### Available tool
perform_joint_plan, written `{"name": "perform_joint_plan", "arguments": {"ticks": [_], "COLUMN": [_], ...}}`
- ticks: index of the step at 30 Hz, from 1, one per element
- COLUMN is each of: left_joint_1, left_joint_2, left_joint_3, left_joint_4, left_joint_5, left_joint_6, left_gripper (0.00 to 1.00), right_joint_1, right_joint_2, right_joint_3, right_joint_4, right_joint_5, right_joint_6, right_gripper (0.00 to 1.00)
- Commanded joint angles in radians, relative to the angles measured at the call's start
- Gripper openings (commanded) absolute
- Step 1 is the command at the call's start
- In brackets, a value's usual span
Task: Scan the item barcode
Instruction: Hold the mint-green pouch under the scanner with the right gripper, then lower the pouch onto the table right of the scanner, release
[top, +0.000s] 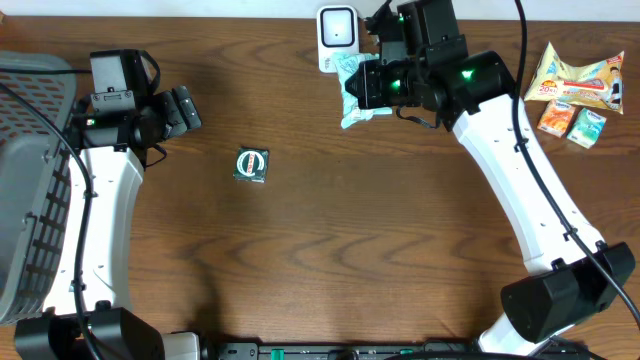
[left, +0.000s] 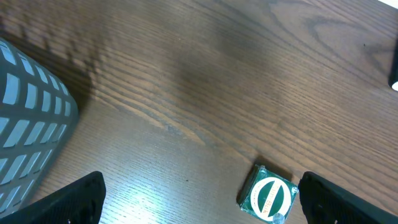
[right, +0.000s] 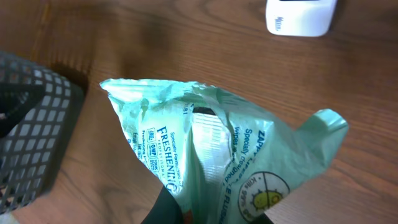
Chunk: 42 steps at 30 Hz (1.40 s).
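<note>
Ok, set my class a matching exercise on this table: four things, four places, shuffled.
1 pale green plastic wipes pouch
2 white box-shaped scanner
3 small dark green square packet
4 grey mesh basket

A left edge of the brown wooden table
B table's far edge
C clamped in the right gripper's jaws
D flat on bare wood, mid-table

Pairs: 1-C, 2-B, 3-D, 4-A

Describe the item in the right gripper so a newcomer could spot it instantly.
Find the white scanner at the far edge of the table; beside it the right gripper holds a soft pouch of wipes. It is pale mint green and crinkled, unlike the small dark-green square packet lying mid-table and the orange snack packs at the far right.
</note>
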Motion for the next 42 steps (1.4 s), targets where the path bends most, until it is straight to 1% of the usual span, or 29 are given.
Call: {"name": "perform_joint_plan", "arguments": {"ticks": [1, 4, 8, 36, 40, 42], "left_joint_1": [0.003, 0.003, 0.003, 0.003, 0.003, 0.003], "left_joint_2": [0.005, 0.005, 0.005, 0.005, 0.005, 0.005], "left_joint_3": [-0.005, -0.005, -0.005, -0.005, -0.005, -0.005], "left_joint_4": [-0.003, -0.003, -0.003, -0.003, -0.003, -0.003], "left_joint_5": [-0.006, -0.006, -0.006, -0.006, -0.006, -0.006], "left_joint_6": [-0.008, -0.008, -0.008, -0.008, -0.008, -0.008], "left_gripper": [0.98, 0.98, 0.98, 0.98, 0.98, 0.98], "right_joint_1": [0.005, 0.003, 0.001, 0.001, 0.003, 0.006], "right_joint_2": [-0.01, -0.01, -0.01, -0.01, -0.007, 0.002], "right_joint_3": [0.005, 0.005, 0.005, 0.005, 0.004, 0.003], "right_joint_4": [0.019, 0.039, 0.058, 0.056, 0.039, 0.022], "right_joint_5": [-0.05, -0.058, -0.112, -0.11, -0.024, 0.07], "right_joint_6": [-0.038, -0.042, -0.102, -0.101, -0.094, -0.043], "right_gripper": [0.01, 0.01, 0.01, 0.01, 0.01, 0.01]}}
